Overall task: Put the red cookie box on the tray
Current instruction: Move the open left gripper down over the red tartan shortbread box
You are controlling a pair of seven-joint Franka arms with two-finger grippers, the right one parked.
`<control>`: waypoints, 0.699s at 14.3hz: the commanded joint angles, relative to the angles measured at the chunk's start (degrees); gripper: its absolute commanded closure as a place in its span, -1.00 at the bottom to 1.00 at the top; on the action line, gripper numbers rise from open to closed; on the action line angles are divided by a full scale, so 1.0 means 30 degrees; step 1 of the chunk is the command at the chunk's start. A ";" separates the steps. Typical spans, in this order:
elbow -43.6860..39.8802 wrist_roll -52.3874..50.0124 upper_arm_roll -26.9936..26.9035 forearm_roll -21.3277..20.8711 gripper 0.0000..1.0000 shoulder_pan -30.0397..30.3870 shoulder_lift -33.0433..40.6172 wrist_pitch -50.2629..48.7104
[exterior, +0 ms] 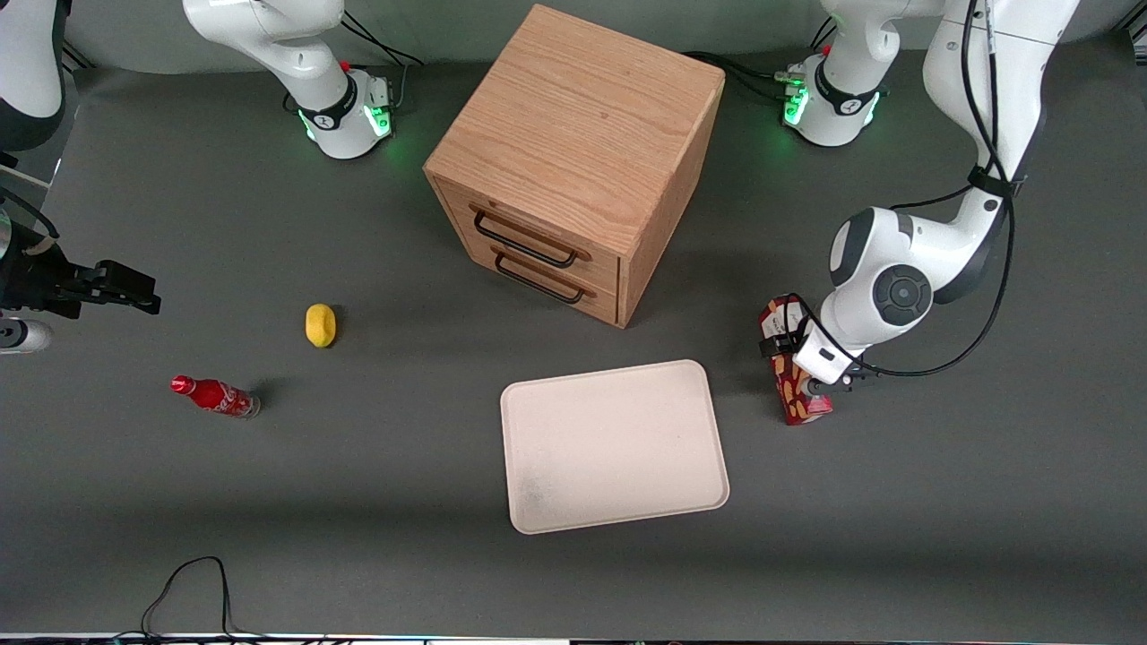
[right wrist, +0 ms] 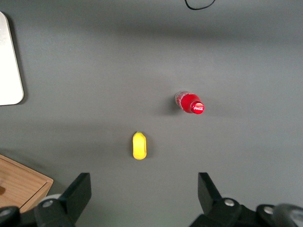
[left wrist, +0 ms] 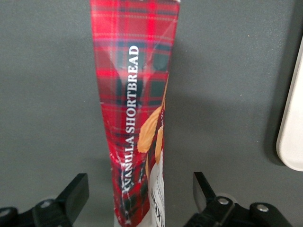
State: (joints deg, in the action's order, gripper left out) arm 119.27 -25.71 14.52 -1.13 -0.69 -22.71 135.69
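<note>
The red cookie box (exterior: 794, 385) lies on the dark gray surface (exterior: 376, 502), just beside the tray (exterior: 614, 445) but not touching it. It is toward the working arm's end of the surface. The box is long and thin, with a red checked pattern, pictures of tan cookies and the words "VANILLA SHORTBREAD" on its side.

The gripper (exterior: 800, 361) is right over the box. In the left wrist view the two black fingers (left wrist: 73, 193) stand apart, one on each side of the box (left wrist: 135, 113). There is a gap between each finger and the box, so they are not squeezing it. The gripper (left wrist: 141, 196) is low, close to the surface.

The tray is flat and cream colored with round corners. A bit of its edge (left wrist: 292, 127) shows near the box in the left wrist view.

A wooden cabinet (exterior: 578, 152) with two drawers stands farther from the front camera than the tray. A small yellow thing (exterior: 320, 324) and a little red soda bottle (exterior: 215, 396) sit toward the parked arm's end of the surface. The bottle is nearer to the front camera than the yellow thing.
</note>
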 commanded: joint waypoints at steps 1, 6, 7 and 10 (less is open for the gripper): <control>-0.0146 0.0219 -0.0095 -0.0150 1.00 -0.0122 0.0245 -0.0083; -0.0204 0.0250 -0.0095 -0.0150 1.00 -0.0121 0.0245 -0.0082; -0.0204 0.0250 -0.0095 -0.0150 1.00 -0.0121 0.0245 -0.0082; -0.0379 0.0250 -0.0095 -0.0121 1.00 -0.0092 0.0448 -0.0374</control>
State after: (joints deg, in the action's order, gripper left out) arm 118.61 -25.50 14.51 -1.23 -0.69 -22.70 135.68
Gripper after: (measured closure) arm 0.956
